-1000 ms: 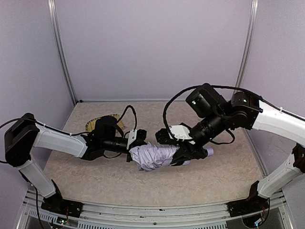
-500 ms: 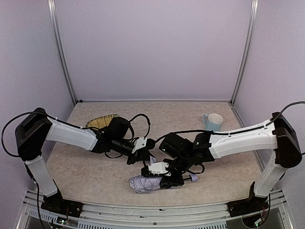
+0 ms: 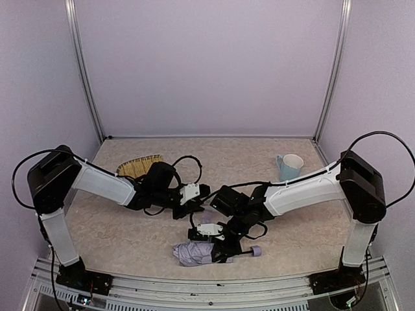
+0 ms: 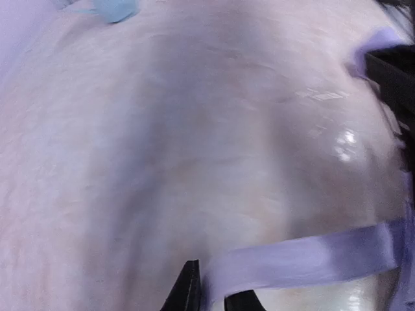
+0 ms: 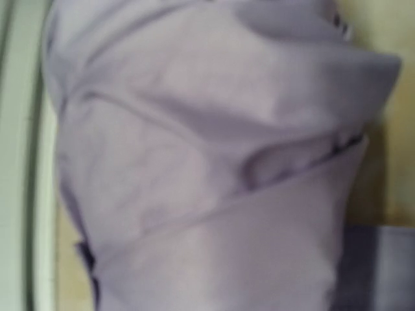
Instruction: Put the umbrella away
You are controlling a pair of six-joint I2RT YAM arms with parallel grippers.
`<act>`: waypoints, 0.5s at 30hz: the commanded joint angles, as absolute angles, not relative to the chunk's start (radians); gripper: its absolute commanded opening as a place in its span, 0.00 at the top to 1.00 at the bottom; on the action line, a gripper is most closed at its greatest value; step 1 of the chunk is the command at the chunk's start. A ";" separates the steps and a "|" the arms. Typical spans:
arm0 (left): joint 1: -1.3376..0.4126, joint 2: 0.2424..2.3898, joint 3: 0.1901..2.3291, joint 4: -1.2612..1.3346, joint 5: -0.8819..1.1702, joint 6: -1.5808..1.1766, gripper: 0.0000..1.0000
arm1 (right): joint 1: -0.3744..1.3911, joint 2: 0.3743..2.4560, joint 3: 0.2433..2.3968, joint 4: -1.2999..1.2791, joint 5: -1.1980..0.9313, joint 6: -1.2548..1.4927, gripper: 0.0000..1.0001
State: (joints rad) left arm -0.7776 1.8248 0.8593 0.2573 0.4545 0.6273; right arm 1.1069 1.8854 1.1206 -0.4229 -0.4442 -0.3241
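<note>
The umbrella (image 3: 193,253) is folded into a pale lavender bundle lying near the table's front edge, its handle knob (image 3: 255,251) pointing right. My right gripper (image 3: 220,245) sits over the bundle's right part and grips it. In the right wrist view the lavender fabric (image 5: 207,162) fills the frame and hides the fingers. My left gripper (image 3: 202,194) is behind the bundle. In the left wrist view it (image 4: 216,299) is opening around the umbrella's lavender strap (image 4: 305,258), which stretches off to the right.
A pale blue mug (image 3: 289,166) stands at the back right; it also shows in the left wrist view (image 4: 113,9). A straw brush (image 3: 139,165) lies at the back left behind my left arm. The metal front rail (image 3: 207,284) runs just in front of the umbrella.
My right gripper has brought the umbrella down from mid-table to the front edge. My left gripper has come off the bundle and is now letting go of the strap.
</note>
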 commanded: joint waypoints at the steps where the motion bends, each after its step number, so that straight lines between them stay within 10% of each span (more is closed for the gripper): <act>1: -0.716 1.828 0.970 0.457 0.239 0.548 0.70 | 1.101 1.992 1.050 -0.682 -0.527 -0.267 1.00; 5: -0.713 1.801 0.936 0.467 0.144 0.510 0.54 | 1.074 1.999 1.046 -0.669 -0.502 -0.251 1.00; 15: -0.930 1.190 0.552 0.455 0.171 0.300 0.61 | 1.032 2.033 1.059 -0.661 -0.537 -0.248 1.00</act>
State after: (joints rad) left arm -0.7723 1.4605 0.7235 0.4118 0.1287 0.3763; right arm 1.0492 1.9289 1.1225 -0.4484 -0.6209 -0.2649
